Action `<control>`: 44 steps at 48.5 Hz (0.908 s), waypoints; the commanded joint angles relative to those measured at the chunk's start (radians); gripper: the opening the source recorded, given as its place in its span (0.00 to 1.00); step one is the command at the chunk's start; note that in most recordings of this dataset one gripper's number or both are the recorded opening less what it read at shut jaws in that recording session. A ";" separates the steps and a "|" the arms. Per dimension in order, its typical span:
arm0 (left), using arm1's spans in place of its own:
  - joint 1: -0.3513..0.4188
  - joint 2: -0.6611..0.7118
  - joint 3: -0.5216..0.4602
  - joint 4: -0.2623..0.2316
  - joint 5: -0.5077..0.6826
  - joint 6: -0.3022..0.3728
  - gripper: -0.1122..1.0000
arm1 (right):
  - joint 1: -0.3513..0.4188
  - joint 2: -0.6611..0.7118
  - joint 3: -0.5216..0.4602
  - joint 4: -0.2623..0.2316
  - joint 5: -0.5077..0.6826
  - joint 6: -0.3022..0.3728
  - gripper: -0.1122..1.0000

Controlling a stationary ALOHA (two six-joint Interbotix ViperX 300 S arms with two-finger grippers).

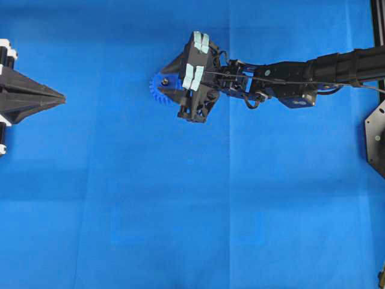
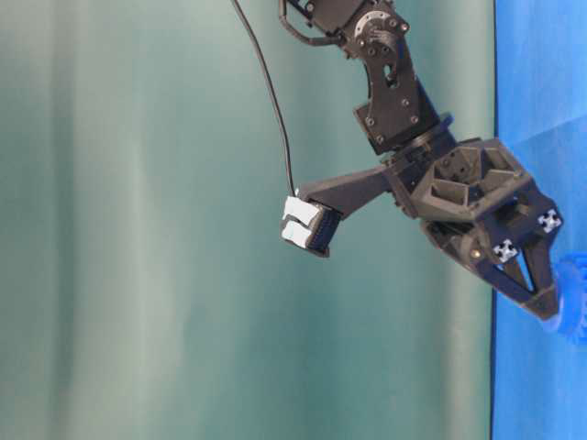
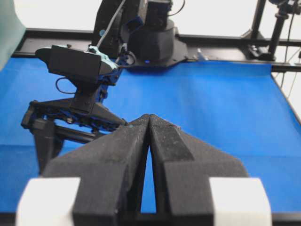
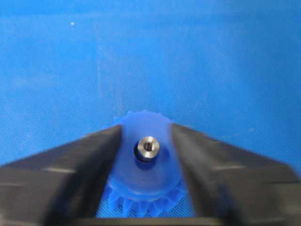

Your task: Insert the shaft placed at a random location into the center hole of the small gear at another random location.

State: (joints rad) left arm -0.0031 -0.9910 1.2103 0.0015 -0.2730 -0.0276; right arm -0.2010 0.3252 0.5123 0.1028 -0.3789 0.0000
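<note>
Right gripper (image 4: 146,155), jaws parted and gripping nothing, straddles small blue toothed plastic gear (image 4: 143,186); silver metal shaft (image 4: 148,147) appears seated in its center hole, leaving only retreat.

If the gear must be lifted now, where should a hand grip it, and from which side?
Grip the gear across its toothed rim, coming straight down from above. It lies flat on the cloth, and the shaft stands in its hub, but opposite rim edges seem free, parallel surfaces.

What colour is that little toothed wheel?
Bright blue; the gear shows best in the right wrist view.
</note>
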 commanded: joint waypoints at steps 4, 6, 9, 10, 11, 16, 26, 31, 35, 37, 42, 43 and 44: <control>0.002 0.003 -0.011 -0.002 -0.005 -0.002 0.10 | 0.005 -0.020 -0.029 0.009 -0.003 0.003 0.83; 0.000 0.003 -0.011 -0.002 -0.006 -0.002 0.10 | 0.005 -0.021 -0.029 0.011 -0.003 0.005 0.87; 0.000 0.003 -0.011 -0.002 -0.005 -0.002 0.10 | 0.006 -0.025 -0.029 0.011 -0.003 0.005 0.84; 0.000 0.003 -0.011 -0.002 -0.005 -0.002 0.10 | 0.006 -0.026 -0.029 0.011 -0.003 0.005 0.83; 0.000 0.003 -0.011 -0.002 -0.005 -0.002 0.10 | 0.006 -0.028 -0.029 0.011 -0.003 0.005 0.83; 0.000 0.003 -0.011 -0.002 -0.005 -0.002 0.10 | 0.006 -0.041 -0.029 0.011 -0.002 0.006 0.80; 0.002 0.003 -0.011 -0.002 -0.005 -0.002 0.10 | 0.008 -0.117 -0.023 0.011 0.052 0.008 0.80; 0.002 0.003 -0.011 -0.002 -0.006 -0.002 0.10 | 0.008 -0.160 -0.021 0.011 0.078 0.006 0.80; 0.002 0.003 -0.012 -0.002 -0.006 -0.002 0.10 | 0.008 -0.195 -0.020 0.011 0.092 0.006 0.80; 0.002 0.002 -0.011 -0.002 -0.006 -0.002 0.10 | 0.011 -0.209 -0.018 0.011 0.097 0.008 0.80; 0.002 -0.003 -0.012 0.000 -0.006 -0.002 0.10 | 0.014 -0.238 -0.017 0.012 0.109 0.008 0.80; 0.002 -0.006 -0.012 0.000 -0.006 -0.002 0.10 | 0.015 -0.244 -0.017 0.012 0.110 0.008 0.80; 0.002 -0.008 -0.012 0.000 -0.005 -0.002 0.10 | 0.017 -0.247 -0.015 0.012 0.114 0.008 0.80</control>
State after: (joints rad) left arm -0.0015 -0.9971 1.2118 0.0015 -0.2730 -0.0276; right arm -0.1917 0.1273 0.5047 0.1120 -0.2684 0.0061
